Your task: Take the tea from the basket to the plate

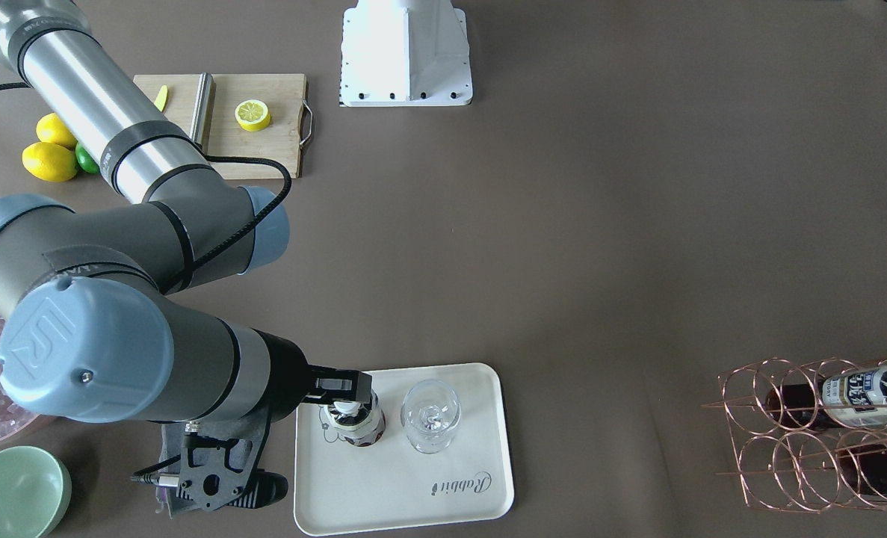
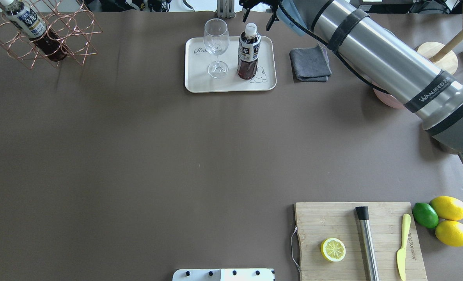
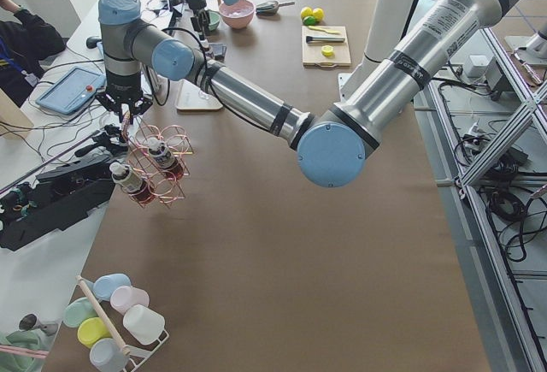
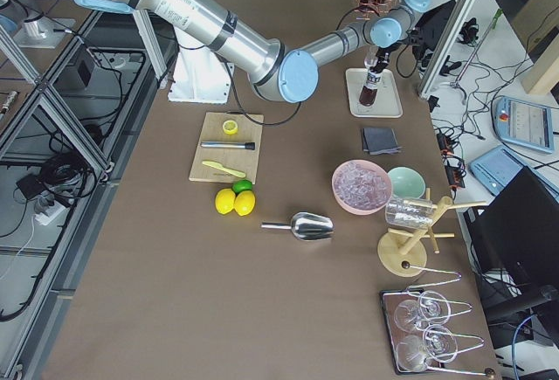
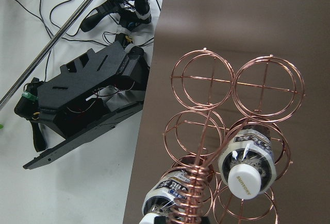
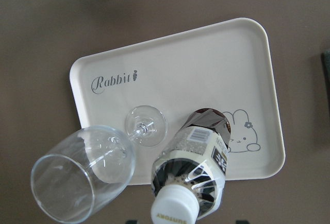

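Since the tea (image 2: 249, 52) is already standing upright on the plate (image 2: 231, 85), upper middle of the overhead view right beside a wine glass (image 2: 216, 47), the carry looks basically done to me. Right gripper (image 2: 258, 17) hangs just over the cap with its fingers spread wider than it, so I'd guess it's not pinching anything. Two more bottles (image 5: 246, 165) sit in the basket (image 2: 79, 35), upper left corner. Left gripper (image 3: 126, 114) is at the handle, maybe steadying it; can't tell if it's clamped.
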Controlling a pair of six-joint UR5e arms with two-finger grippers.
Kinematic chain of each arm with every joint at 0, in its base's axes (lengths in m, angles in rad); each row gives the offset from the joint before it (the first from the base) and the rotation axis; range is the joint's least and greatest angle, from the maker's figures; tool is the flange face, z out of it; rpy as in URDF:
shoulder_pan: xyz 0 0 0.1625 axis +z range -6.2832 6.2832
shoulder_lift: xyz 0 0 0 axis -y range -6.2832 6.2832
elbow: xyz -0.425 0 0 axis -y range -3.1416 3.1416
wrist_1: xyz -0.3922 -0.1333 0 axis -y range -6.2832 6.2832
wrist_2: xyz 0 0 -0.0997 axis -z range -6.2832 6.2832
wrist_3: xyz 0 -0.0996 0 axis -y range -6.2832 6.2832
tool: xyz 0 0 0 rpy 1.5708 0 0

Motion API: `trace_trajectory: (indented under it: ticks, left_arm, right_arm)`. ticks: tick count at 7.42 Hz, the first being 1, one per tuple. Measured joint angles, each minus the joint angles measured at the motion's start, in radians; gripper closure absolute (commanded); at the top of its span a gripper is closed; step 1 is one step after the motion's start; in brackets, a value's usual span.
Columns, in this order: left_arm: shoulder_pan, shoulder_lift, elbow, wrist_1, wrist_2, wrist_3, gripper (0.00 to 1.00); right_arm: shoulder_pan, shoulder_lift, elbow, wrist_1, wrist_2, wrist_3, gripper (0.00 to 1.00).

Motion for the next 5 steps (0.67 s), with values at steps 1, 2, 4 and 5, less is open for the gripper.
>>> trace_trajectory:
  ticks: [1, 2, 4, 5]
  left_arm:
    - [0.01, -0.001, 0.017, -0.022, 0.004, 0.012, 1.0]
    - [0.021, -0.002, 0.024, -0.03, 0.012, 0.015, 1.0]
    - [0.032, -0.001, 0.042, -0.052, 0.042, 0.016, 1.0]
    - [0.033, 0.0, 0.065, -0.082, 0.047, 0.017, 1.0]
  right_arm:
    - [0.015, -0.001, 0.039, -0.03, 0.019, -0.001, 0.21]
    - [0.035, -0.012, 0.106, -0.094, 0.033, -0.003, 0.19]
    - [0.077, -0.117, 0.331, -0.248, 0.04, -0.072, 0.14]
    - [0.094, -0.207, 0.469, -0.33, 0.029, -0.132, 0.11]
